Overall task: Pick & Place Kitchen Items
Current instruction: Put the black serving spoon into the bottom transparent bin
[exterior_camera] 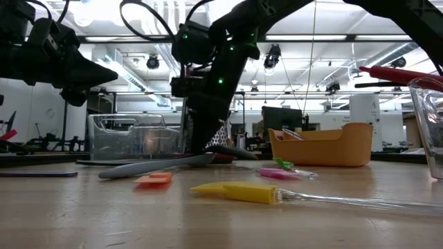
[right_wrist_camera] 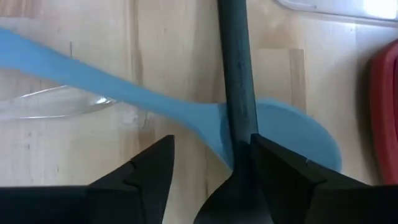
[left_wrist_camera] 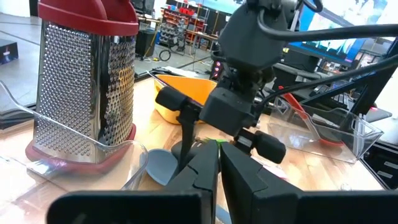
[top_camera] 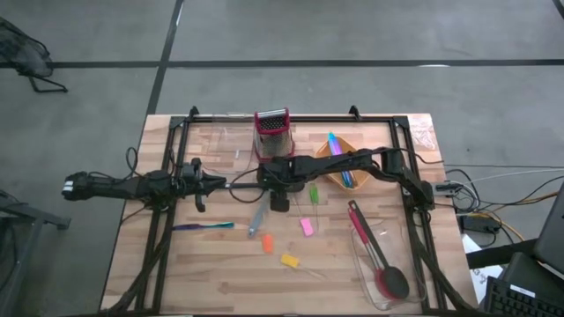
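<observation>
**A:** What's on the far left of the overhead frame?

**B:** The left arm, lying across the middle left. The left gripper point(top_camera: 216, 184) hangs over bare wood, its fingers point(left_wrist_camera: 249, 180) pinched to a narrow slit with nothing in them. Below it, in the lower left, a slim blue and purple utensil point(top_camera: 203, 226) lies flat on the table point(top_camera: 176, 282).

**A:** And the centre?

**B:** At top centre stands the red-topped grater point(top_camera: 272, 132). Just below it is the right gripper point(top_camera: 278, 198), on an arm that reaches in from the right edge. Its claw is wide. In its own camera a black handle point(right_wrist_camera: 236, 74) runs between the two fingers, close against one and clear of the other, so it isn't clamped.

**A:** What's under that handle?

**B:** A grey-blue spoon point(top_camera: 257, 218). The handle crosses over its bowl, and its shaft slants down toward the lower centre.

**A:** Any small pieces?

**B:** An orange piece point(top_camera: 268, 244) sits near the spoon's end, with a yellow piece point(top_camera: 289, 261) lower still. A pink piece point(top_camera: 307, 226) and a green piece point(top_camera: 314, 193) lie just right of the gripper.

**A:** And the right side?

**B:** An orange tray point(top_camera: 328, 151) at upper right holds coloured utensils point(top_camera: 335, 145). At lower right, a clear bin point(top_camera: 414, 295) holds long red and black utensils point(top_camera: 374, 255).
</observation>
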Action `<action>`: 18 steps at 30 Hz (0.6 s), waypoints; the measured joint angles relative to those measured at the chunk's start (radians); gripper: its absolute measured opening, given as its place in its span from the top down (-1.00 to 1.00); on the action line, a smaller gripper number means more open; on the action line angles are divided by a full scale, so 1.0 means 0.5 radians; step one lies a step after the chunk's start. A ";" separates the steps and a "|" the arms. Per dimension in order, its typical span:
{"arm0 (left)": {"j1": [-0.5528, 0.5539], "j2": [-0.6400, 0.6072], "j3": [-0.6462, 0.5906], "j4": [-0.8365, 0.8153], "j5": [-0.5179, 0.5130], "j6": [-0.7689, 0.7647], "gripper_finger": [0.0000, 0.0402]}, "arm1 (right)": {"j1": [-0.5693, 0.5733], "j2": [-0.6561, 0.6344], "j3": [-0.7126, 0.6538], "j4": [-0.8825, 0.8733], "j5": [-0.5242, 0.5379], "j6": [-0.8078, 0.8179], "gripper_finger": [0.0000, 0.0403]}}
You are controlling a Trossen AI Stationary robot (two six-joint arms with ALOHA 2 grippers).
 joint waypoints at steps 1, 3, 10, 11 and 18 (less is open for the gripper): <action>0.000 0.000 0.000 0.001 0.000 0.000 0.88 | -0.003 0.000 -0.007 0.005 0.007 -0.003 -0.06; 0.000 0.000 0.000 0.000 0.000 0.000 0.89 | -0.006 -0.001 -0.022 0.012 0.056 -0.003 -0.08; -0.001 0.000 0.000 0.001 0.000 0.000 0.88 | -0.011 -0.001 -0.103 0.070 0.169 -0.014 -0.05; -0.001 0.000 0.000 0.001 0.000 0.001 0.88 | -0.011 -0.001 -0.114 0.080 0.171 -0.015 -0.03; 0.000 0.000 0.000 0.001 0.000 0.000 0.89 | -0.010 -0.004 -0.136 0.094 0.171 -0.062 0.25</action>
